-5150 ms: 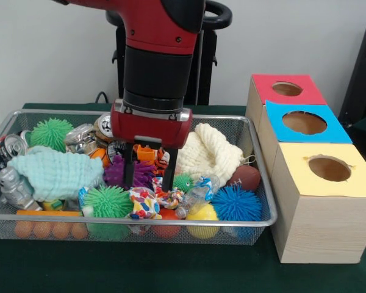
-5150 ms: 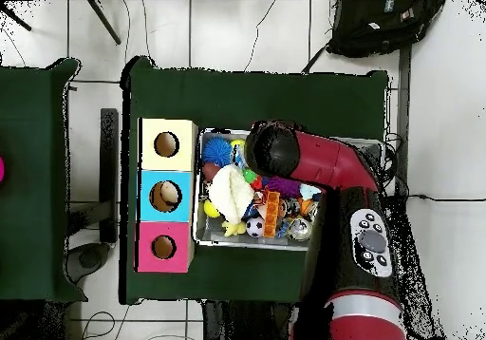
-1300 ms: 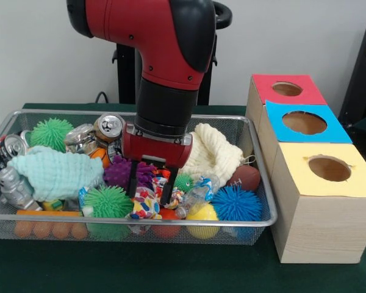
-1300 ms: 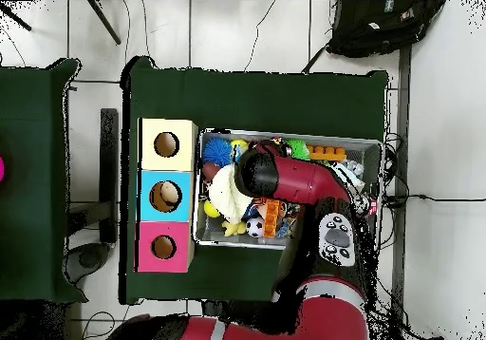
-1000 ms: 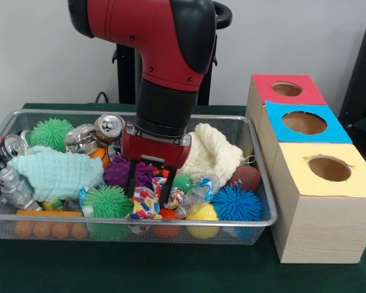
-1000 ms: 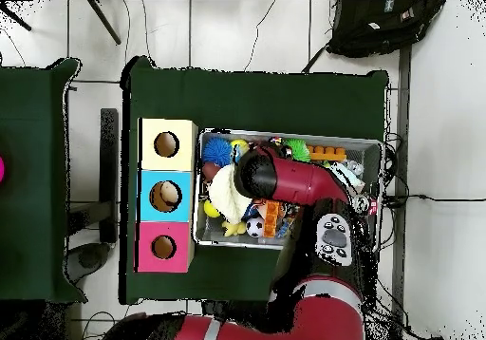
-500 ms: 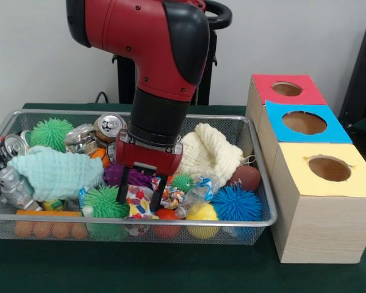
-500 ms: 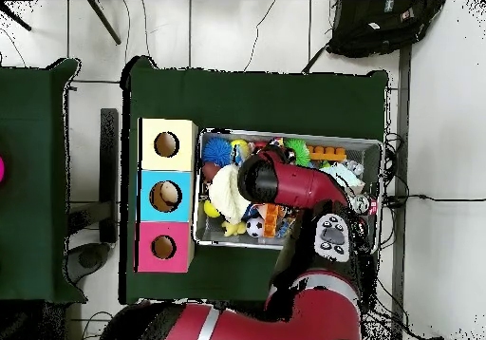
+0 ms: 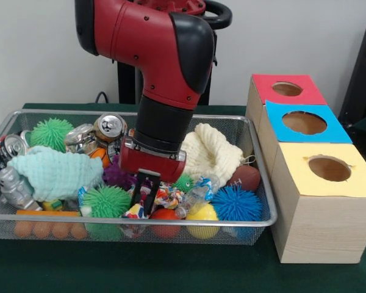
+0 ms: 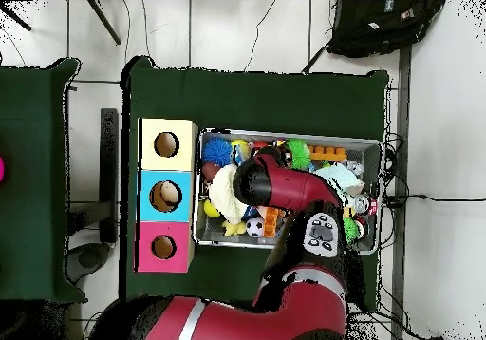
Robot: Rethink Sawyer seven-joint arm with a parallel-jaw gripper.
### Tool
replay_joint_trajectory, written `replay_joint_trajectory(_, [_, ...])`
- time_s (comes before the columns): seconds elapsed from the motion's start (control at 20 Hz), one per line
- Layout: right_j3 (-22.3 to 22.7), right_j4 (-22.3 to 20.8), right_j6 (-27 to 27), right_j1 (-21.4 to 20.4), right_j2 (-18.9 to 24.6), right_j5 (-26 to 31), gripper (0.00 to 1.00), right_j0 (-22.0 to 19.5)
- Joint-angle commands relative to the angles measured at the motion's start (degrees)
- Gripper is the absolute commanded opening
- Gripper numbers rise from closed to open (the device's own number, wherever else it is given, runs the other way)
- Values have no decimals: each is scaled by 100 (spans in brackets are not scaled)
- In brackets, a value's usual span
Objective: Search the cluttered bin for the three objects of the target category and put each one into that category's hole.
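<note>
Red arm's gripper point(image 9: 145, 194) is digging into the wire bin point(image 9: 232, 233) up front, fingers still mostly open around a multicoloured spotted toy point(image 9: 138, 207) beside the green spiky ball point(image 9: 105, 201). From overhead, the arm point(image 10: 275, 186) is covering the bin's point(image 10: 372, 144) middle; three coloured hole boxes point(image 10: 166, 195) are sitting alongside on the tabletop point(image 10: 256, 94).

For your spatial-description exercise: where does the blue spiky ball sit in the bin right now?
In the front view, the blue spiky ball lies at the bin's right front corner, beside the yellow ball, below the brown football.
</note>
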Motion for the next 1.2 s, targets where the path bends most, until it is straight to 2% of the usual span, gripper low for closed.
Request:
replay_joint_trajectory(0.05, [308, 247, 1341, 286, 161, -162, 0, -3])
replay_joint_trajectory(0.35, [369, 263, 1256, 101, 289, 64, 0, -52])
replay_joint_trajectory(0.6, [522, 373, 1257, -245, 425, 443, 0, -34])
replay_joint_trajectory(0.9, [529, 553, 1219, -616, 395, 1025, 0, 89])
replay_joint_trajectory(1.2, [514, 696, 1247, -759, 350, 1316, 0, 199])
